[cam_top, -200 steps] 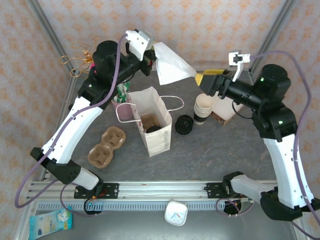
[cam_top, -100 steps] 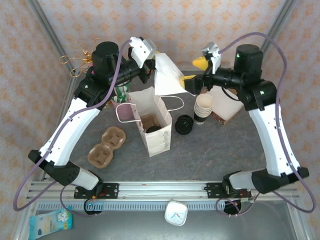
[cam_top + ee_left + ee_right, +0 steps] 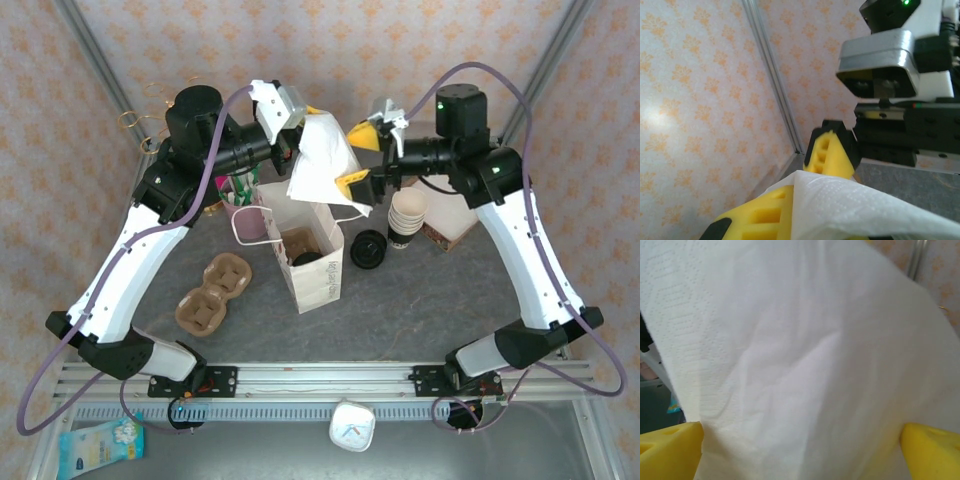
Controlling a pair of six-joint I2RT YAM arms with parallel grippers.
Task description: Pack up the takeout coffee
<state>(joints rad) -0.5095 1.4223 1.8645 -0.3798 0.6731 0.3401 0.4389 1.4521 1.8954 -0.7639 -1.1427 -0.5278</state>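
A white paper bag (image 3: 318, 268) stands open on the grey worktop (image 3: 420, 320), and I describe the other places from it. The takeout coffee (image 3: 307, 258) is inside the bag: its black round lid shows low in the opening, next to something brown. I cannot tell whether the cup stands straight.

Above the bag, toward its far side, the left tool (image 3: 306, 119) is closed narrow on the top of a white napkin (image 3: 322, 160), which hangs down over the bag's mouth. In the left wrist view the napkin lies over this tool's yellow finger (image 3: 760, 220).

The right tool (image 3: 360, 160) is above the bag's right far corner. It stands wide, with one yellow finger (image 3: 366, 133) higher and the other lower, and the right edge of the napkin is between them. In the right wrist view the two fingers (image 3: 670, 450) are far apart at the bottom corners, with the napkin spread between them; I cannot tell if they touch it.

On the worktop, black lids (image 3: 368, 248) lie just right of the bag, and a stack of cups (image 3: 405, 218) stands further right. A brown cup carrier (image 3: 212, 292) lies to the left of the bag.
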